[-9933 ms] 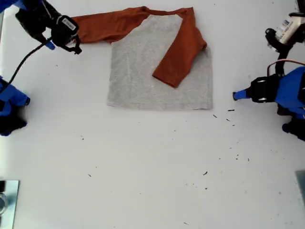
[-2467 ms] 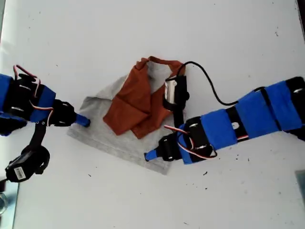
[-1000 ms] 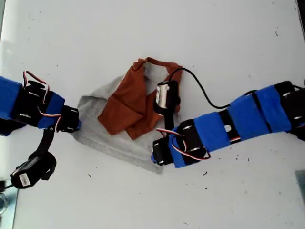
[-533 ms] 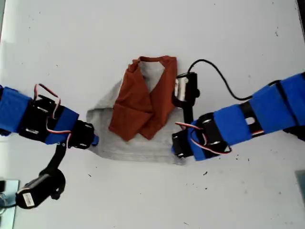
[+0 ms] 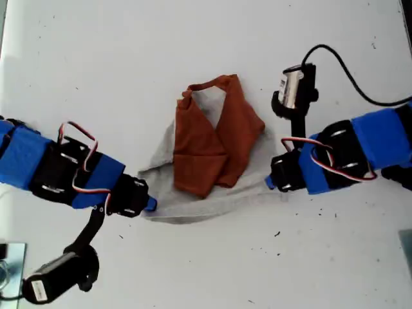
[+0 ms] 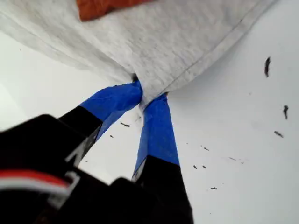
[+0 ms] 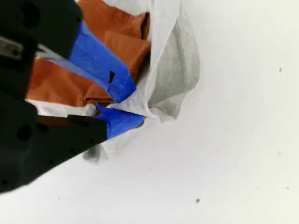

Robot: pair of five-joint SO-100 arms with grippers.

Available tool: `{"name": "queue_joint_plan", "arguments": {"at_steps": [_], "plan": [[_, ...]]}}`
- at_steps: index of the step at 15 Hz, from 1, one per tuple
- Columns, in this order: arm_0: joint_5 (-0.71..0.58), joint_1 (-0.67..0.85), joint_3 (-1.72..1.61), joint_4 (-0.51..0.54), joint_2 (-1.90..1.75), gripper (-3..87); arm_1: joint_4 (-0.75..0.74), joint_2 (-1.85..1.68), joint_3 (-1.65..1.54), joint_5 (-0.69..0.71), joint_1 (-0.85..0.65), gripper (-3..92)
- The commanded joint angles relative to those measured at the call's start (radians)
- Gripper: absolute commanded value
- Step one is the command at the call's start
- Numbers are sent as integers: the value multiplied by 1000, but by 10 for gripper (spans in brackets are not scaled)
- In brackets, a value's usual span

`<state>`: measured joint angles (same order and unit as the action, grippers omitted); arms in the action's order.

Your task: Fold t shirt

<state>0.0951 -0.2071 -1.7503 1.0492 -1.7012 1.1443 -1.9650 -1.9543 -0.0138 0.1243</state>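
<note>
Both arms run off the exterior view's left and right edges, so their bases are unseen. The t shirt (image 5: pixel 212 151) is bunched, its sleeves folded over the grey body, hiding the cloth beneath. A metallic object (image 5: pixel 11 273) at the exterior view's lower left corner is cut off and unidentifiable. Dark specks (image 6: pixel 267 66) on the table (image 5: pixel 193 38) are too small to identify.

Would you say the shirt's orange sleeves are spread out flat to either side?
No, in the exterior view both orange sleeves lie folded inward across the t shirt.
</note>
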Motion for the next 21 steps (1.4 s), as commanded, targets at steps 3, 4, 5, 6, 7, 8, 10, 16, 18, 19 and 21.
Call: {"name": "queue_joint_plan", "arguments": {"at_steps": [3,4,5,6,7,8,10,16,18,19,21], "plan": [[-152,222,43,89,-216,-3,-130,-201,0,189,-239,31],[-198,290,35,92,-239,-3,-178,-259,-34,233,-305,31],[-235,370,18,89,-252,-3,-287,-348,-114,279,-377,31],[-250,462,-25,60,-270,-3,-399,-437,-221,295,-457,31],[-267,563,-114,-35,-304,-3,-517,-522,-353,287,-551,33],[-252,689,-279,-187,-350,109,-680,-607,-529,245,-652,127],[-193,897,-531,-374,-448,308,-874,-753,-775,204,-798,430],[-160,897,-1160,-373,-1637,316,-212,-1448,-928,244,-741,428],[-132,779,-1197,-175,-1829,281,-98,-1536,-962,229,-640,424],[-89,701,-1224,-127,-1898,270,-114,-1539,-971,244,-594,422],[-21,555,-1278,-130,-1904,221,-57,-1539,-977,239,-543,399]]}}
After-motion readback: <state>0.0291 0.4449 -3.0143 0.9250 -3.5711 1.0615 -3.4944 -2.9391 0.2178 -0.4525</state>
